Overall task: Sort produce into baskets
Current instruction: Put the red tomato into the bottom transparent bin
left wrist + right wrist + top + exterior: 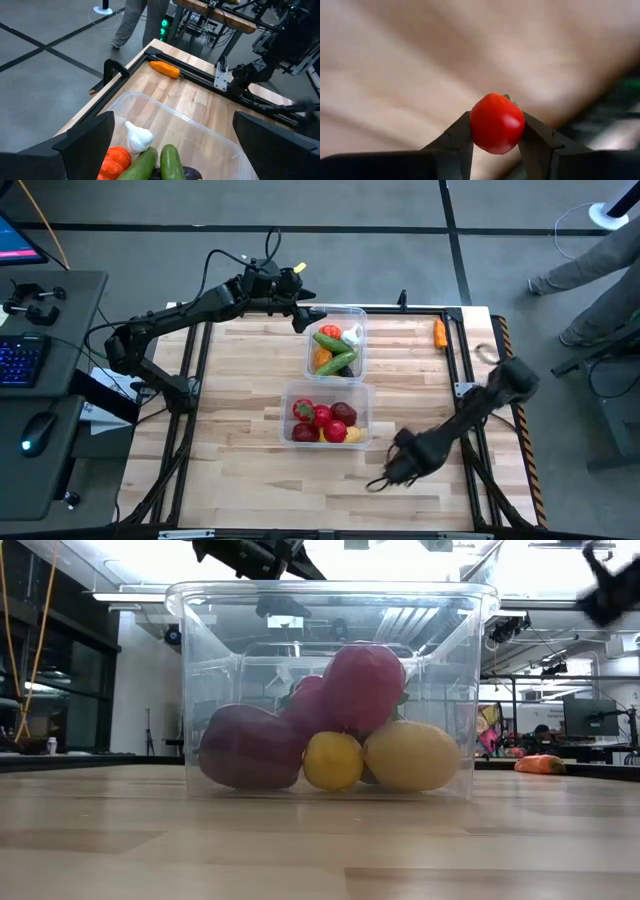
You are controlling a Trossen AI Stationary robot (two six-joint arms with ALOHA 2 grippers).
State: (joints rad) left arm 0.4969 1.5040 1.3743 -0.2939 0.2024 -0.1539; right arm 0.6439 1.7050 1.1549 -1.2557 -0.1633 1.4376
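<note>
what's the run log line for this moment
right claw: shut on red tomato, near table front | left claw: open, over far basket | carrot: loose on table

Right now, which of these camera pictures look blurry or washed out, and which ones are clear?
Right wrist view: the red tomato pinched in the right gripper is sharp, the table behind it smeared. Low view: bright ceiling light washes out the top, and the near basket shows pale reflections on its clear wall. High view and left wrist view: evenly lit and clear, with the white garlic crisp.
</note>
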